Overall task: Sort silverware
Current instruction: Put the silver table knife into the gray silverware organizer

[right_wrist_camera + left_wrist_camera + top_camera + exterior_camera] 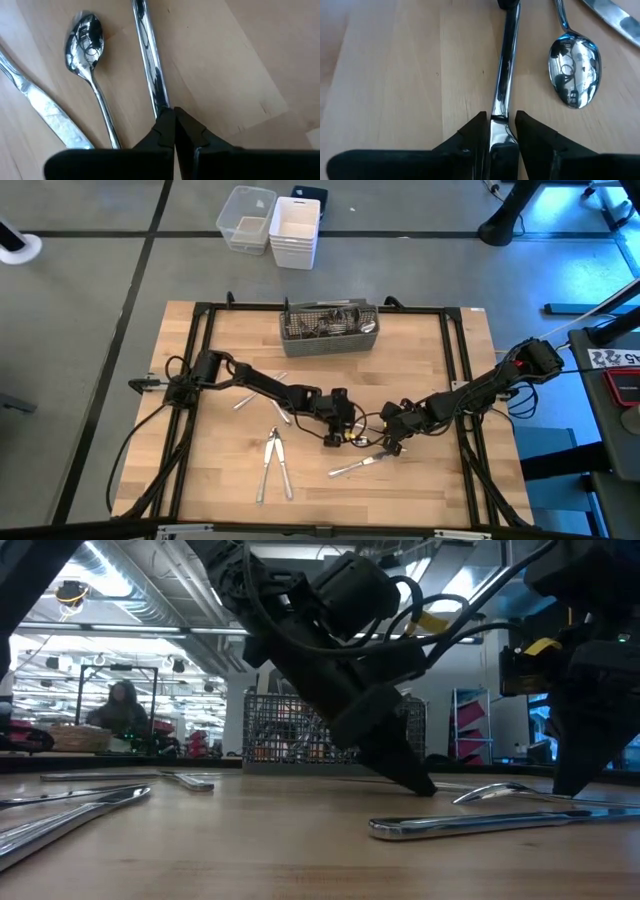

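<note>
Low view and high view, read from the near table edge to the far edge:

1. Nearest the front edge, a cluster of pieces (272, 465) is laid on the wooden table (430, 380), left of centre.
2. Just behind, a long shiny piece (480, 824) is seen flat on the wood, in front of both grippers.
3. The left gripper (501, 131) is lowered to the tabletop near the middle. Its fingers (470, 140) are parted and set either side of a slim handle (502, 85), which lies flat between them; firm pressure on it cannot be confirmed.
4. The right gripper (172, 117) is lowered opposite, its jaws closed together with nothing between them. Its tip is placed at the other end of the same slim handle.
5. Beside that handle a spoon (574, 70) is laid bowl down, and next to the spoon a knife (615, 17); neither is touched by a finger.
6. Farther back and to the left, loose pieces (245, 401) are scattered by the left arm.
7. At the far edge, the wire-mesh caddy (330, 330) is stood, with silverware already in it.
8. Beyond the table, white bins (295, 230) are set on the floor, and a person (120, 705) is visible in the room behind.
</note>
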`<control>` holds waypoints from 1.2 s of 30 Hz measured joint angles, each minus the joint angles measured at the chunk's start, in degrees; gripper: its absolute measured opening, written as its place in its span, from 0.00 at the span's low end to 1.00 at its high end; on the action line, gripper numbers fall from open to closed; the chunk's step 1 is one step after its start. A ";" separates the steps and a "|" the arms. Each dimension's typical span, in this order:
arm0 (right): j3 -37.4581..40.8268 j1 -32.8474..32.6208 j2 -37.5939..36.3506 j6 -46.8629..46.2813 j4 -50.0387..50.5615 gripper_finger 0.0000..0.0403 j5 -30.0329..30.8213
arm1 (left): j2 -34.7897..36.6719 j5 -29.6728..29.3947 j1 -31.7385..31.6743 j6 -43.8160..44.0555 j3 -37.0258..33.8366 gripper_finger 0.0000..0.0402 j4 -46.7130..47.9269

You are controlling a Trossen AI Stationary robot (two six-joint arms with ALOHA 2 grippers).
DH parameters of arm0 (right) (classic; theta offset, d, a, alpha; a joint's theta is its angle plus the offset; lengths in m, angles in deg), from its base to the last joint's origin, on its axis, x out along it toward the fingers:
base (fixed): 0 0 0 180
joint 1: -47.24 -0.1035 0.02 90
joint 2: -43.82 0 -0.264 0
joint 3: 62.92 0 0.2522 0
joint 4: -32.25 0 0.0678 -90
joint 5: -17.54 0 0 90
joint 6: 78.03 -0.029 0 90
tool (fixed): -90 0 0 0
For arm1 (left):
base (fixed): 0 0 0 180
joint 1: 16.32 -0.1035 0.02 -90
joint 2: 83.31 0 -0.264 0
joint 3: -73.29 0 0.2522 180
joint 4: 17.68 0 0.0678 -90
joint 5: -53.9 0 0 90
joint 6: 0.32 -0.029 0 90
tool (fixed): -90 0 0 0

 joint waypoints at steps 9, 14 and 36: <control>0.37 -0.05 0.34 3.30 -4.45 0.01 -1.31 | -0.26 -2.33 0.01 0.18 -0.11 0.11 0.11; 0.35 -0.05 0.37 3.39 -4.47 0.01 -1.32 | -0.26 -2.13 -0.05 0.03 -0.13 0.07 0.06; 0.26 -0.05 0.33 5.02 -5.50 0.04 -1.17 | -0.26 3.33 -0.73 -0.73 -0.20 0.06 -1.20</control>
